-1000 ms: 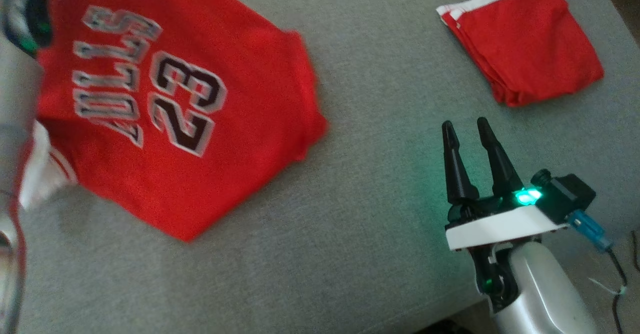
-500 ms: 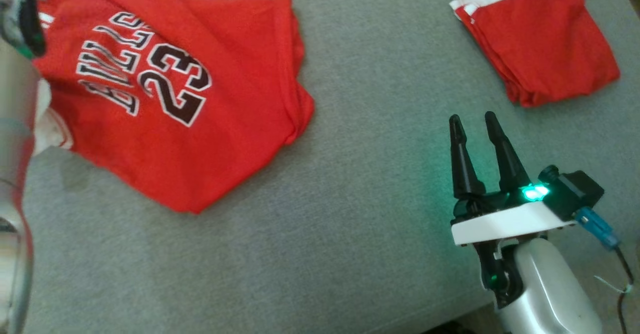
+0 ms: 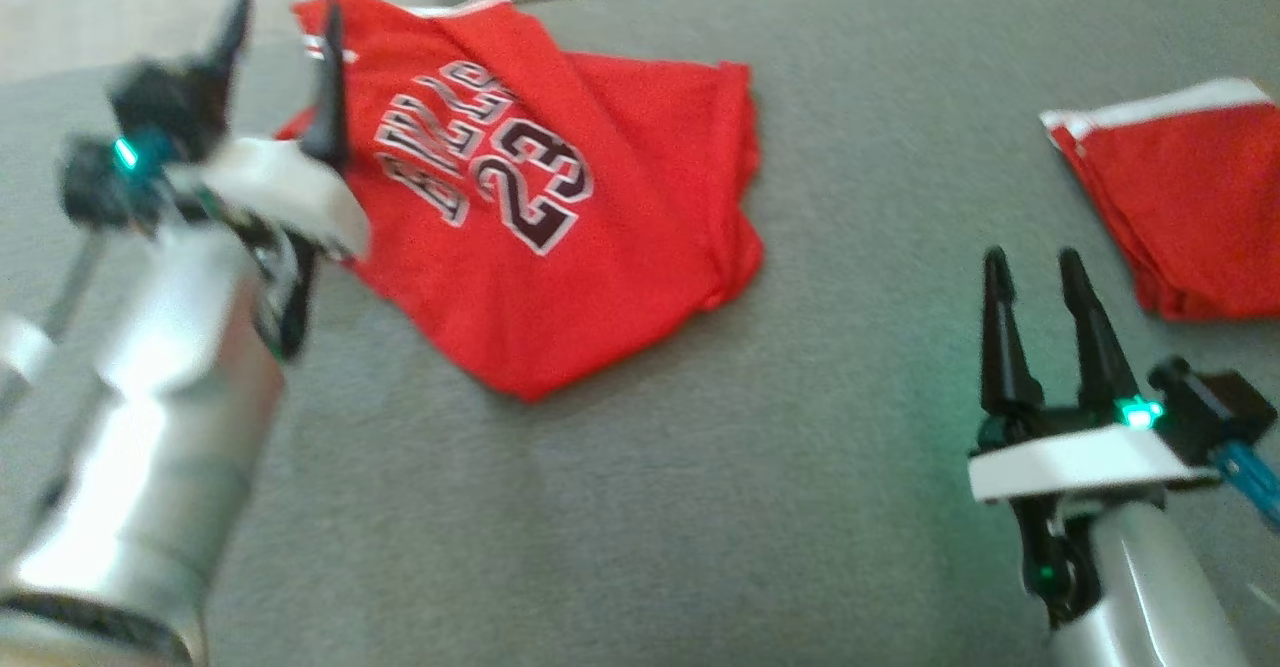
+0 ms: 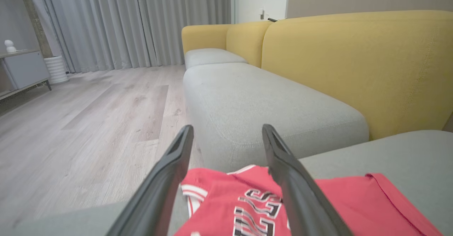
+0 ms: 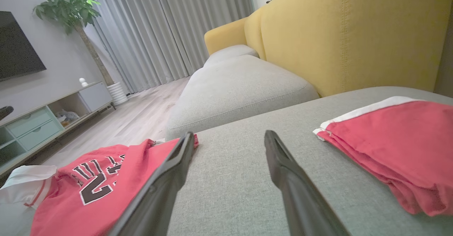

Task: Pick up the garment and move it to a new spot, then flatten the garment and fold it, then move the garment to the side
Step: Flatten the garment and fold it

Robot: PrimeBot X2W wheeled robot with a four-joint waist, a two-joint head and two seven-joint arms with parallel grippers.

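Note:
The garment (image 3: 560, 247), a red jersey printed with 23, lies rumpled on the grey sofa cushion (image 3: 700, 507), with one side folded over. My left gripper (image 3: 280, 57) hovers over its left end, jaws open and holding nothing. In the left wrist view the garment (image 4: 247, 200) lies below the open left gripper (image 4: 226, 130). My right gripper (image 3: 1033, 267) stands open at the lower right, well away from the jersey. In the right wrist view the right gripper (image 5: 230, 135) is open over bare cushion, and the garment (image 5: 95, 186) lies to its left.
A folded red piece with a white band (image 3: 1190, 207) lies at the cushion's right, also seen as the folded red piece (image 5: 396, 140). The yellow sofa backrest (image 4: 354, 62) rises behind. A second grey cushion (image 4: 254, 101) and wood floor (image 4: 88, 122) lie beyond the jersey.
My left gripper has opened and let go of the jersey, which now lies on the cushion. The head camera has shifted, and the left arm has moved more fully into view. The right gripper stayed open.

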